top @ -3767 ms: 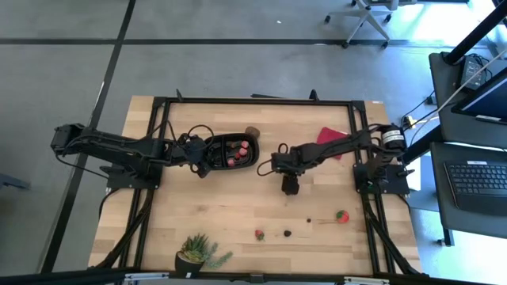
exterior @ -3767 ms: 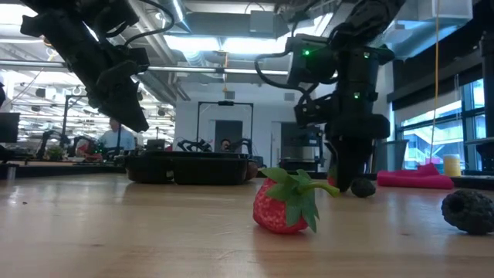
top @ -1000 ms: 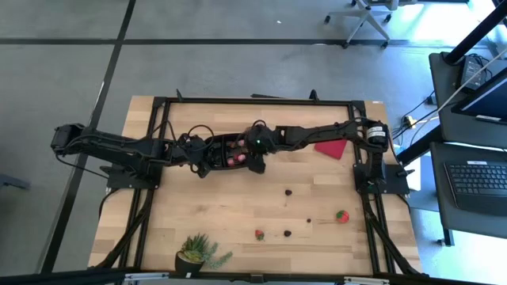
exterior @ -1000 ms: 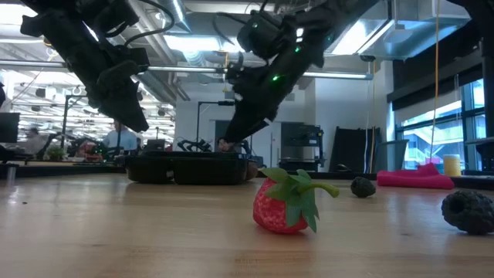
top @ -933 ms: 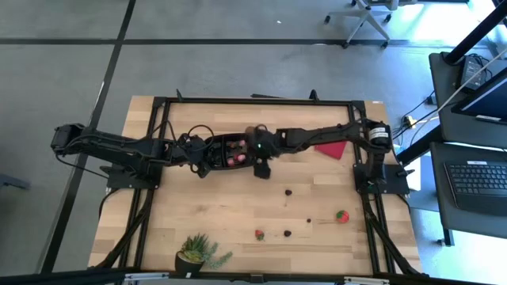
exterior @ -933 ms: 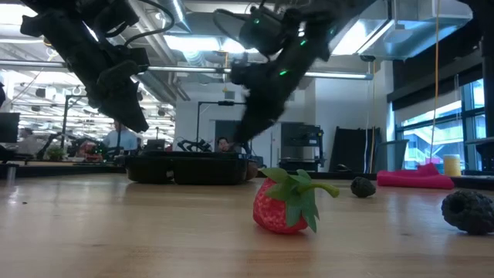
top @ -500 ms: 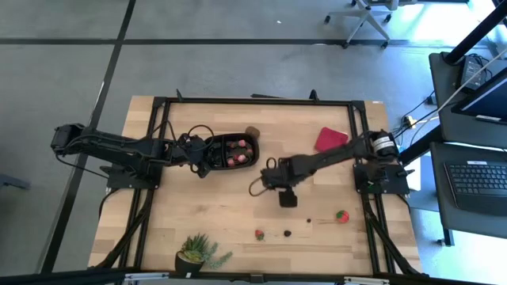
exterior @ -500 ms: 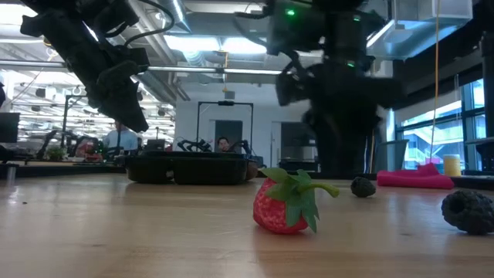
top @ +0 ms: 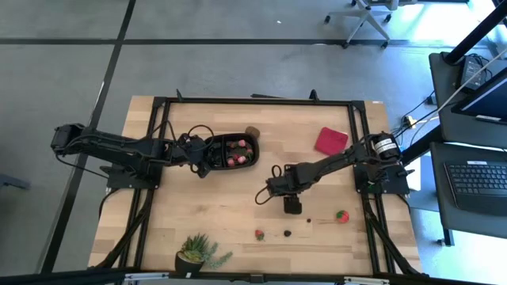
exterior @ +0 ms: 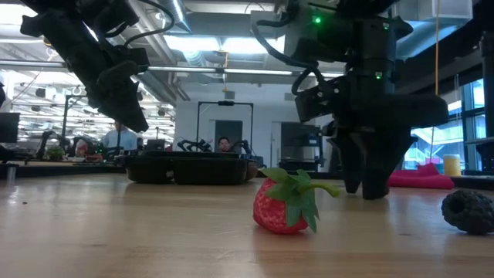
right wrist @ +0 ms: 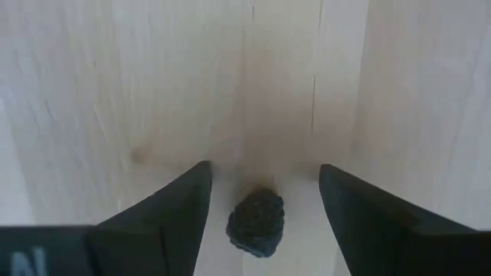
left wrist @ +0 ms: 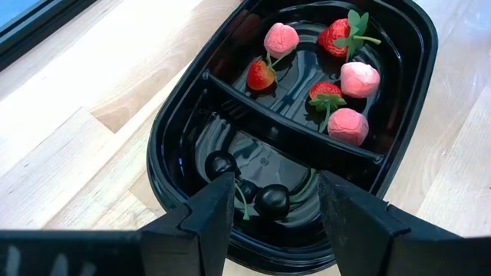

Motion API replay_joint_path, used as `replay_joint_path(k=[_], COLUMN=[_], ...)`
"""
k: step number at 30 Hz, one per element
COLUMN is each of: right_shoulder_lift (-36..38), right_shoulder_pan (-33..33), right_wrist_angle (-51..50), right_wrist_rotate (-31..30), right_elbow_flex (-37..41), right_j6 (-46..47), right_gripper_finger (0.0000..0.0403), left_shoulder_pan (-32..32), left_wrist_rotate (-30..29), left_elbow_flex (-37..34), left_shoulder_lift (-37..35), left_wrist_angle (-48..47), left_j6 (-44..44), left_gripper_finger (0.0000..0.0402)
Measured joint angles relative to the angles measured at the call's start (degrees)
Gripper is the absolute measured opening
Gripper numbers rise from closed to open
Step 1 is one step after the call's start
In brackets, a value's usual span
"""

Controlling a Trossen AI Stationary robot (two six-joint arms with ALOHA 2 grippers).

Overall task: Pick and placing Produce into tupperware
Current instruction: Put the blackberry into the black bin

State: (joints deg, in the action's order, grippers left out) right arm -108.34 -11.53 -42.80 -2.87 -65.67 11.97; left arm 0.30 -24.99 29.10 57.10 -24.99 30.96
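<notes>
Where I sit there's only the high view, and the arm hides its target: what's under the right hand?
Observer: A dark bumpy berry lies on the wood between the fingers of the right hand.
Operator: Gripped?
Observer: No, the fingers stand open, with bare wood on both sides of it.
Operator: What's in the tray?
Observer: Dark cherries in one compartment, red and pink strawberries in the other.

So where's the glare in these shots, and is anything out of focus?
Left wrist view: white highlights streak the glossy black plastic tray. Low view: the red strawberry with green leaves is sharp; the room behind is soft, with bright ceiling lights. Right wrist view: the dark bumpy berry looks slightly soft.
</notes>
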Motion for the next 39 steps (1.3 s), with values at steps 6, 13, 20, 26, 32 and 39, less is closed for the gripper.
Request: replay_joint_path(k=[6, 13, 20, 26, 32, 39], right_shoulder_lift=[-0.2, -0.4, -0.4, -0.4, -0.4, -0.4], right_shoulder_pan=[0.0, 0.0, 0.0, 0.0, 0.0, 0.0], right_wrist_angle=[-1.0, -6.3, -7.8, -7.2, -5.8, -5.8], right_wrist_rotate=[0.2, -0.2, -0.1, 0.1, 3.2, 4.1], right_elbow_flex=[-0.9, -1.7, -1.7, -1.7, -1.7, -1.8], right_j6=[-0.2, 2.6, 2.8, 2.8, 2.6, 2.6], right_gripper_finger=[0.0239, 0.0238, 0.0238, 0.0221, 0.0171, 0.0099], left_shoulder_pan=[0.0, 0.0, 0.0, 0.0, 0.0, 0.0], left_wrist_rotate=[0.0, 0.0, 0.0, 0.0, 0.0, 0.0], left_elbow_flex=[0.0, 0.0, 0.0, 0.0, 0.0, 0.0], left_shoulder_lift=[0.0, 0.0, 0.0, 0.0, 0.0, 0.0], left_wrist_angle=[0.0, 0.0, 0.0, 0.0, 0.0, 0.0], left_j6=[0.0, 0.0, 0.0, 0.0, 0.1, 0.1], left_gripper_finger=[0.0179, 0.0179, 0.0179, 0.0179, 0.0179, 0.0179])
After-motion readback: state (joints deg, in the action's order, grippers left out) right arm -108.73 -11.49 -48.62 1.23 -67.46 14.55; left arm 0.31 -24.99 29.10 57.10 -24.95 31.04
